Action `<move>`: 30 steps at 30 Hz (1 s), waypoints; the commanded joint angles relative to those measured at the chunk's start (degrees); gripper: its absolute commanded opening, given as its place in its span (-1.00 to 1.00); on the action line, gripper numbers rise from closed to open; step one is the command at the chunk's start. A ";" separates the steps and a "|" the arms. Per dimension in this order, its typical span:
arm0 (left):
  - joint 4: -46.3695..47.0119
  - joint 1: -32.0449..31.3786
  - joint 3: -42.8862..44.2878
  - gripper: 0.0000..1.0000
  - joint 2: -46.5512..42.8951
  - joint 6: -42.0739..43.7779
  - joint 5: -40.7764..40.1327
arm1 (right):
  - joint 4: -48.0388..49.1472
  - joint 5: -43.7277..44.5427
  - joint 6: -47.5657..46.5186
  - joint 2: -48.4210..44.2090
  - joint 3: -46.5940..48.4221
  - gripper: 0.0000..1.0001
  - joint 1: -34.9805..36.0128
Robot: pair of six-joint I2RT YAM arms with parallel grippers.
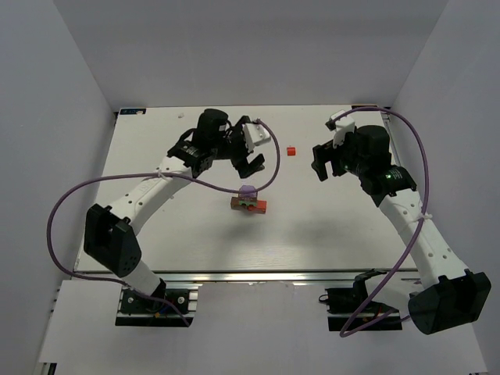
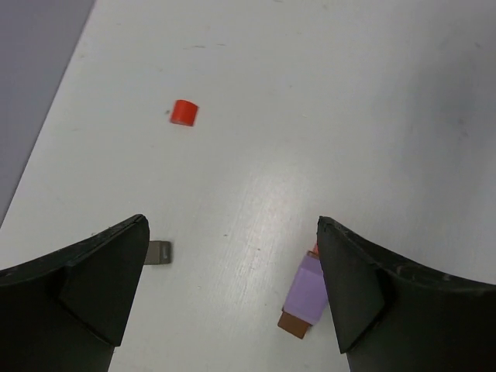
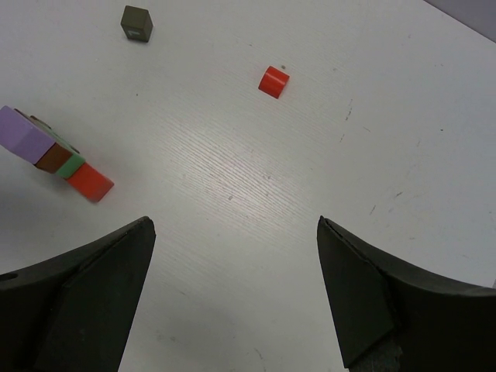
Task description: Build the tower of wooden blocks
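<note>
Your left fingers stood wide apart, empty, just beyond tower; likely drawn clear so stack stayed undisturbed. Your right fingers were likewise spread, holding nothing, well right of tower, probably parked until needed. Tower sat mid-worktop, lilac piece on top of brown, green, red. Loose red block lay beyond tower, to its right. Right wrist view showed dark grey block whole; left wrist view caught only part of it; top view showed none.

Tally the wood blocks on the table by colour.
Red: 2, the loose red block and the tower's red block
Lilac: 1, lilac block
Brown: 2, one at the tower's base and one under the lilac block
Green: 1, green block
Dark grey: 1, dark grey cube
Total: 7 in view
</note>
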 commanded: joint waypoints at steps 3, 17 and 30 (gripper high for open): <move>6.48 7.36 5.00 0.96 2.46 -15.33 -1.59 | 2.10 1.55 -0.93 -1.27 1.58 0.79 -0.14; 4.28 12.20 14.24 0.96 21.80 -5.86 -4.75 | -0.09 4.97 -3.30 2.16 3.69 0.79 -0.14; 8.41 14.49 16.96 0.91 31.47 -5.32 -0.89 | -6.33 7.26 -4.27 7.87 9.13 0.79 -0.14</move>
